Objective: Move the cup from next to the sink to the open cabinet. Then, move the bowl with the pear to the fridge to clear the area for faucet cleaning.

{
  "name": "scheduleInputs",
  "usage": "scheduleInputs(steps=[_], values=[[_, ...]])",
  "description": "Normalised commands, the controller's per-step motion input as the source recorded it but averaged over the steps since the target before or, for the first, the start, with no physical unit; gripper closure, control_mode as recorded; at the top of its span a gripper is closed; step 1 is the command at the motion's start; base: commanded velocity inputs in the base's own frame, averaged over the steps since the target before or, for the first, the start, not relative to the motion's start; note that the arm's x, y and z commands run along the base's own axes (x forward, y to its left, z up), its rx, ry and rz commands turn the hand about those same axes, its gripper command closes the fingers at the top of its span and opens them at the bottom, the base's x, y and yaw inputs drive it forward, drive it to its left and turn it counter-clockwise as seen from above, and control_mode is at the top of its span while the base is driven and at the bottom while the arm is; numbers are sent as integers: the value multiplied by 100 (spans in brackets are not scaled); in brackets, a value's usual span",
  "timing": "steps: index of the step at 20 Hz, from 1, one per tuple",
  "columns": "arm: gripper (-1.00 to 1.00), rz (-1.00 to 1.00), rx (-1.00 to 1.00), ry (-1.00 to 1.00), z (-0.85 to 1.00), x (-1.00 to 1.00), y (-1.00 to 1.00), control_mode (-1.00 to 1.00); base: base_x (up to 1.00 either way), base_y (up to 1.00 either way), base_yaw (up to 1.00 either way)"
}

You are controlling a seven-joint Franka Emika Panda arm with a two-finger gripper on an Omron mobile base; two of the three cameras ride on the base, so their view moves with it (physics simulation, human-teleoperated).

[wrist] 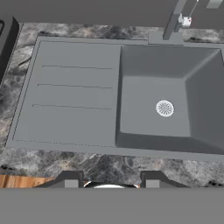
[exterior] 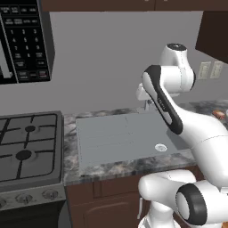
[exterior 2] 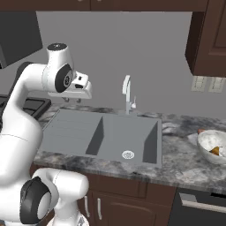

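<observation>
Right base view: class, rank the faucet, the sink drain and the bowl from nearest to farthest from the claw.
1. Faucet, just right of the claw, behind the sink.
2. Sink drain, lower right in the basin.
3. Bowl, far right on the counter.

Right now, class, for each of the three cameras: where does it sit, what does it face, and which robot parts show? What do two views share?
Left base view: behind-left of the arm, facing the sink and stove; arm at right.
Right base view: behind-right, facing sink, faucet and bowl; arm at left, gripper above the drainboard.
Hand view: on the hand, looking down into the sink; the jaws' tips at bottom.
Shared: all show the drain.
</observation>
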Motion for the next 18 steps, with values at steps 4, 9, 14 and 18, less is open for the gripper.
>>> scheduleInputs(steps=[4,9,14,18], values=[[-100,0,0,0,0,-1,1,-100,0,0,0],[-100,0,0,0,0,-1,0,-100,0,0,0],[-100,-1,0,0,0,-13,-3,-100,0,0,0],[-100,0,0,0,0,0,0,100,-50,-39,-10]])
